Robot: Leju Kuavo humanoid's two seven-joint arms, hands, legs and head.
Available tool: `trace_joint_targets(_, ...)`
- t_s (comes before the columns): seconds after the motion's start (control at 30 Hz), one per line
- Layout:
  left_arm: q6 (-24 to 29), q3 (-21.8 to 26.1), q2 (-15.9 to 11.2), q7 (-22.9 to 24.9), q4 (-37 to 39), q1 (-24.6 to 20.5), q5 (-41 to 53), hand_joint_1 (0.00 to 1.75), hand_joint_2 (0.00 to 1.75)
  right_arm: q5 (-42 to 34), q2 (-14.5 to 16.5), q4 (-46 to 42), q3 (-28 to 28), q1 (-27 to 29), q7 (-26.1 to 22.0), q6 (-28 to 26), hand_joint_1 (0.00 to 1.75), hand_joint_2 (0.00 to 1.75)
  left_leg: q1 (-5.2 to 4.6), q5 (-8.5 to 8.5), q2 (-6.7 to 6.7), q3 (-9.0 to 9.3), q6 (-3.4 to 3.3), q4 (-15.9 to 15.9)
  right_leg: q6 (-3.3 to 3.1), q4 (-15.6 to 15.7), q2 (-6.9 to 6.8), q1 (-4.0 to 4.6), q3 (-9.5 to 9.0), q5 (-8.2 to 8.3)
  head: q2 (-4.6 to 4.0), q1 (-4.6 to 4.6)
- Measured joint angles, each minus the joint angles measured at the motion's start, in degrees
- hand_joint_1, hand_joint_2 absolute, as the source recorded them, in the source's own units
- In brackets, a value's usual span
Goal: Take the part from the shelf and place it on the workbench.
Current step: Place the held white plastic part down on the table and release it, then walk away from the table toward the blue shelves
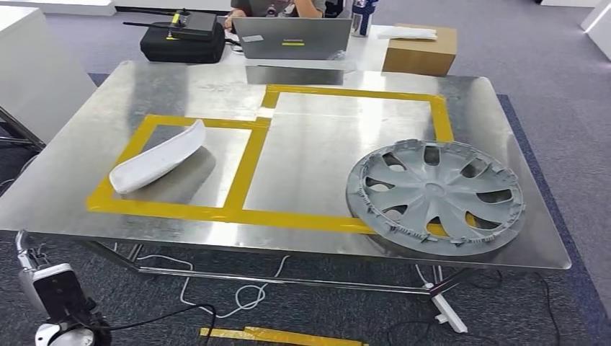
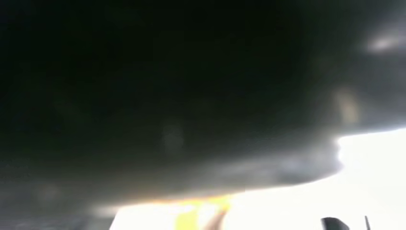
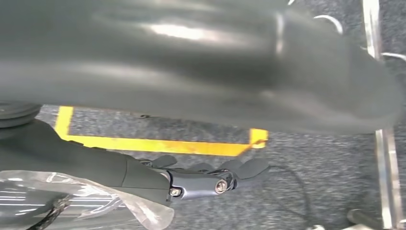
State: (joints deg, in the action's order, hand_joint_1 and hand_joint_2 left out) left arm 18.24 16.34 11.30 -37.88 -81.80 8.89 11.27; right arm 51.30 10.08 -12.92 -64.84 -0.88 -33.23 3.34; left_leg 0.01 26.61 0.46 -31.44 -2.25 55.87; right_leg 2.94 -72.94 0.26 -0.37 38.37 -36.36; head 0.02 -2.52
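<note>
Wheel cover (image 1: 435,193) lay flat on the table (image 1: 310,155) beside a white part (image 1: 157,157). Right hand (image 3: 225,173) hung empty, fingers apart; left hand's state was unclear

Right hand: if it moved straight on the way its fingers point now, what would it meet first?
Nothing close, as far as I can tell: the right hand points along above the grey carpet. A black cable lies just beyond its fingertips; depth is unclear.

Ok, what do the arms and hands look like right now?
The right hand has dark grey fingers on a lighter grey link with two round silver screws. Behind it is a smooth dark grey shell, partly wrapped in clear crinkled plastic film. The left arm, in the head view, shows a silver bracket and a black-faced box.
</note>
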Motion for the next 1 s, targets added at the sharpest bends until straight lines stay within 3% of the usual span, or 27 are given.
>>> trace_joint_targets(0.03,0.3,0.4,0.1,0.0,0.9,-0.2,-0.2,0.00,0.00,0.1,0.0,0.0,-0.2,0.0,0.2,-0.1,0.00,0.00,0.00,-0.41,0.02,-0.51,0.12,0.0,0.08,1.1,-0.03,-0.09,-1.34,1.04,0.00,-0.01)
trace_joint_targets(0.1,1.4,1.5,0.3,0.0,3.0,-0.8,-0.4,0.00,0.00,0.4,0.0,0.0,-0.5,0.0,0.6,-0.2,0.00,0.00,-0.01,-1.14,0.02,-1.29,0.56,0.1,0.10,8.9,-0.14,-0.32,-6.90,3.91,0.00,-0.01)
trace_joint_targets(0.17,2.5,3.1,0.4,0.0,5.7,-1.9,-0.7,0.00,0.00,0.7,0.0,0.0,-0.8,-0.1,1.0,-0.5,0.00,0.00,-0.15,-1.81,0.04,-1.88,1.18,0.3,-0.24,16.3,-0.11,-0.31,-11.73,4.94,-0.01,0.05)
trace_joint_targets(0.2,2.9,4.1,0.4,0.0,7.4,-2.5,-0.9,0.00,0.00,0.8,0.0,0.0,-1.0,-0.1,1.2,-0.6,0.00,0.00,-0.20,-2.15,0.05,-2.05,1.51,0.4,-0.51,17.9,-0.07,-0.22,-12.52,4.83,0.00,0.07)
trace_joint_targets(0.27,3.0,6.0,0.5,0.0,10.7,-3.6,-1.5,0.00,0.00,1.0,0.1,0.0,-1.4,-0.1,1.6,-0.7,0.00,0.00,-0.10,-2.67,0.03,-2.24,2.18,0.5,-1.42,18.3,-0.07,-0.09,-12.07,5.21,0.00,0.09)
trace_joint_targets(0.3,2.9,7.0,0.4,0.0,12.4,-4.1,-1.8,0.00,0.00,1.1,0.1,0.0,-1.7,0.0,1.8,-0.7,0.00,0.00,0.01,-2.10,-0.02,-2.46,2.50,0.9,-2.02,18.3,-0.16,-0.08,-11.66,5.57,0.00,0.12)
trace_joint_targets(0.37,2.3,9.1,0.2,0.0,16.0,-5.0,-2.6,0.00,0.00,1.5,0.2,0.0,-2.1,0.0,2.2,-0.8,0.00,0.00,0.20,1.87,-0.13,-3.67,3.09,4.3,-3.21,18.5,-0.36,-0.12,-10.70,6.56,0.00,0.36)
trace_joint_targets(0.43,2.2,11.2,-0.1,0.0,20.1,-6.1,-2.9,0.00,0.00,2.2,0.2,0.0,-2.3,0.0,3.1,-1.1,0.00,0.00,0.30,7.50,-0.17,-5.45,3.41,11.2,-3.73,18.4,-0.44,0.06,-9.65,7.58,0.00,0.60)
trace_joint_targets(0.47,2.5,12.2,-0.4,0.0,22.4,-6.6,-2.7,0.00,0.00,2.6,0.2,0.0,-2.3,0.0,3.7,-1.3,0.00,0.00,0.32,9.04,-0.17,-5.95,3.46,14.4,-3.81,18.4,-0.45,0.18,-9.07,8.11,0.00,0.61)
trace_joint_targets(0.5,2.9,13.2,-0.7,0.0,24.7,-7.2,-2.5,0.00,0.00,3.0,0.2,0.0,-2.3,0.1,4.4,-1.5,0.00,0.00,0.33,9.31,-0.17,-5.80,3.44,16.2,-3.82,18.2,-0.45,0.27,-8.43,8.63,0.00,0.61)
trace_joint_targets(0.53,3.3,14.1,-1.1,0.0,27.1,-7.6,-2.2,0.00,0.00,3.3,0.2,0.0,-2.3,0.1,5.1,-1.7,0.00,0.00,0.32,8.42,-0.17,-4.83,3.37,16.2,-3.79,18.1,-0.43,0.35,-7.68,9.09,0.00,0.61)
trace_joint_targets(0.57,3.7,14.8,-1.5,0.0,29.1,-8.0,-1.8,0.00,0.00,3.6,0.2,0.0,-2.3,0.2,5.6,-1.8,0.00,0.00,0.31,6.78,-0.18,-2.99,3.26,14.2,-3.71,17.8,-0.39,0.40,-6.96,9.45,0.00,0.60)
trace_joint_targets(0.6,3.9,15.4,-1.8,0.0,30.8,-8.2,-1.6,0.00,0.00,3.7,0.2,0.0,-2.4,0.2,5.9,-1.9,0.00,0.00,0.29,5.15,-0.20,-0.50,3.07,10.8,-3.57,17.4,-0.37,0.42,-6.31,9.73,0.00,0.61)
trace_joint_targets(0.67,4.3,16.4,-2.4,0.0,34.0,-9.0,-1.3,0.00,0.00,3.9,0.2,0.0,-2.7,0.2,6.4,-1.9,0.00,0.00,0.11,3.65,-0.27,3.96,2.57,3.6,-3.14,16.7,-0.38,0.59,-5.26,10.18,0.00,0.59)
trace_joint_targets(0.73,4.8,17.7,-3.2,0.0,38.0,-10.1,-0.8,0.00,0.00,4.2,0.3,0.0,-3.0,0.1,6.9,-1.9,0.00,0.00,-0.11,3.88,-0.32,5.38,2.13,0.5,-2.49,16.3,-0.47,0.69,-4.61,10.86,-0.01,0.57)
trace_joint_targets(0.8,5.7,18.6,-4.0,0.0,42.6,-11.0,0.1,0.00,0.00,4.6,0.3,0.0,-3.2,0.1,7.4,-1.9,0.00,0.00,-0.01,3.70,-0.24,4.95,1.53,-0.2,-1.78,16.0,-0.45,0.69,-4.00,11.21,-0.01,0.54)
trace_joint_targets(0.87,6.4,19.2,-4.8,0.0,47.5,-11.6,1.3,0.00,0.00,4.9,0.3,0.0,-3.3,0.2,7.8,-1.8,0.00,0.00,0.15,2.87,-0.08,4.03,0.54,-0.6,-1.22,13.6,-0.37,0.68,-2.62,8.36,0.00,0.39)
trace_joint_targets(0.93,6.8,19.5,-5.5,0.1,51.8,-12.0,2.4,0.00,0.00,5.1,0.3,0.0,-3.5,0.2,8.0,-1.7,0.00,0.00,-0.01,1.71,0.07,2.65,-0.17,-0.6,-0.81,7.2,-0.34,0.51,-0.60,2.85,0.00,0.28)
trace_joint_targets(0.97,6.9,19.5,-5.8,0.2,53.6,-12.1,2.8,0.00,0.00,5.1,0.3,0.0,-3.6,0.2,8.0,-1.7,0.00,0.00,-0.17,1.09,0.14,1.91,-0.31,-0.6,-0.66,3.5,-0.34,0.41,0.17,0.81,0.00,0.27)
trace_joint_targets(1.0,6.8,19.6,-6.0,0.4,55.2,-12.2,3.3,0.00,0.00,5.2,0.3,0.0,-3.7,0.2,8.1,-1.6,0.00,0.00,-0.35,0.44,0.19,1.10,-0.37,-0.5,-0.57,0.9,-0.35,0.33,0.38,0.12,0.00,0.27)
